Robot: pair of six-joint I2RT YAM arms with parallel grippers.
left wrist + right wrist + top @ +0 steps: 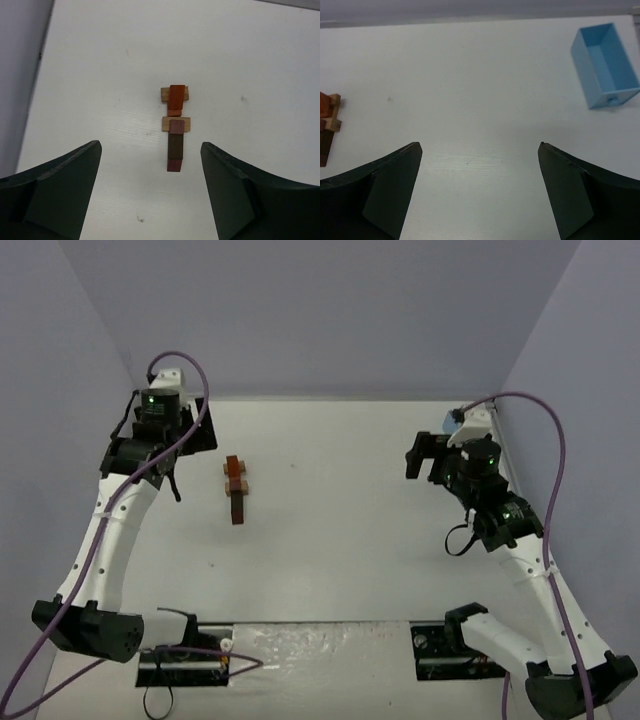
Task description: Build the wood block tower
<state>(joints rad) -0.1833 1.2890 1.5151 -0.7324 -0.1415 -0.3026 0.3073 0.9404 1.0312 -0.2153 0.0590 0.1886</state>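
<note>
Block tower [236, 488] stands on table [350, 530], left of ctr, near L gripper [150, 144], not touching. L gripper jaws apart, empty. R gripper [480, 145] same. Blue box [605, 65] far R.

I see a white table [340, 560], plain lavender walls [320, 310] closing its far, left and right sides, a light blue open rectangular box [605, 65] at far right, near the right wall

Left arm [112, 528], right arm [500, 637]: white link shells, black joint housings. Purple cable [180, 354] looped along each. Green lamp [151, 398] on left wrist. Left pincer [150, 144], right pincer [479, 144]: dark matte fingers, broad, tapering.
</note>
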